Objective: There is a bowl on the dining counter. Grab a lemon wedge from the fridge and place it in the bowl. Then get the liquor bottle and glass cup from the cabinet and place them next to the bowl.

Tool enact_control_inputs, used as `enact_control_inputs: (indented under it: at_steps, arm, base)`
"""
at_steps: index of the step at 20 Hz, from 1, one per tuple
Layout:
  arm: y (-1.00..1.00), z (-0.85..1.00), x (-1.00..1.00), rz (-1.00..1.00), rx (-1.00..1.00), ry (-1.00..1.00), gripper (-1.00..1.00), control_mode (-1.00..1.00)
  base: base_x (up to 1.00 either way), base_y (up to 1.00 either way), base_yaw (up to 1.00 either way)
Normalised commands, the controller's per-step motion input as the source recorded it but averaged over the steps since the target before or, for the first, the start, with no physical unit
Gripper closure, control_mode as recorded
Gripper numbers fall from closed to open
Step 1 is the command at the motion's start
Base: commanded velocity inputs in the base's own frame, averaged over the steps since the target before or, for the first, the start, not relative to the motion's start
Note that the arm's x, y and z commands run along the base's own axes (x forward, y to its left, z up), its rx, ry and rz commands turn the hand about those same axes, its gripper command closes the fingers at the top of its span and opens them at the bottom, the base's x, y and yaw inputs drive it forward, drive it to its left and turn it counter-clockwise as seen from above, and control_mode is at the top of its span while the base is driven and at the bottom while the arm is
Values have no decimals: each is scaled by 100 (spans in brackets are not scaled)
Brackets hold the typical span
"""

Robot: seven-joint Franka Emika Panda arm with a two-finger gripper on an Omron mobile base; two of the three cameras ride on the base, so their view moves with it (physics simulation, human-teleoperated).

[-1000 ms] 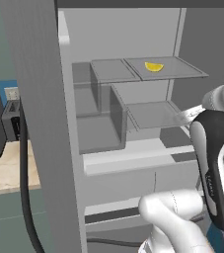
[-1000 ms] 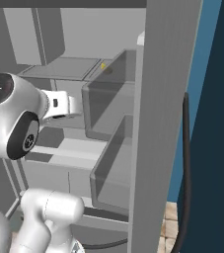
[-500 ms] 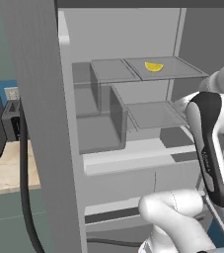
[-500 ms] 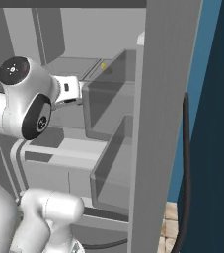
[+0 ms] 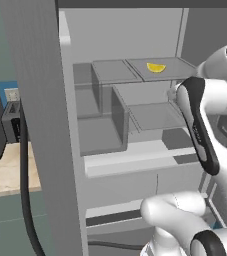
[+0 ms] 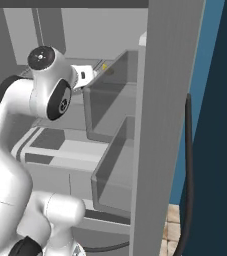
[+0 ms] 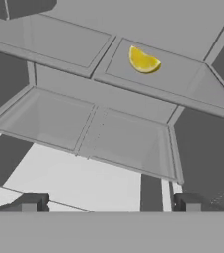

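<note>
A kitchen: open fridge (image 5: 135, 150), toaster (image 5: 10, 122) on worktop (image 5: 5, 175)

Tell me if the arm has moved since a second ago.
Yes. In the left base view the arm has risen against the fridge shelves, toward the lemon wedge.

A beige worktop (image 5: 5, 172) (grey-green base below) meets a teal wall (image 5: 0, 45).

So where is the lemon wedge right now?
The lemon wedge lies on the upper right glass shelf inside the open fridge; in the hand view it sits upper centre, ahead of the open gripper.
</note>
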Motion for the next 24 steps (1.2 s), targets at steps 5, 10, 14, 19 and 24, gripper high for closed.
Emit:
enact_control_inputs:
  at_steps: [5, 10, 14, 19, 24]
  arm:
    - [-5, 24, 66, 0, 0, 2, -100, -100]
    - [-9, 17, 62, 0, 0, 0, -100, -100]
    - [-9, 7, 50, 0, 0, 0, -100, -100]
    - [-9, 0, 44, 0, 0, 0, -100, -100]
    - [-11, 0, 48, 0, 0, 1, -100, -100]
  base:
    - [0, 0, 0]
    - [0, 0, 0]
    - [0, 0, 0]
    - [0, 0, 0]
    - [0, 0, 0]
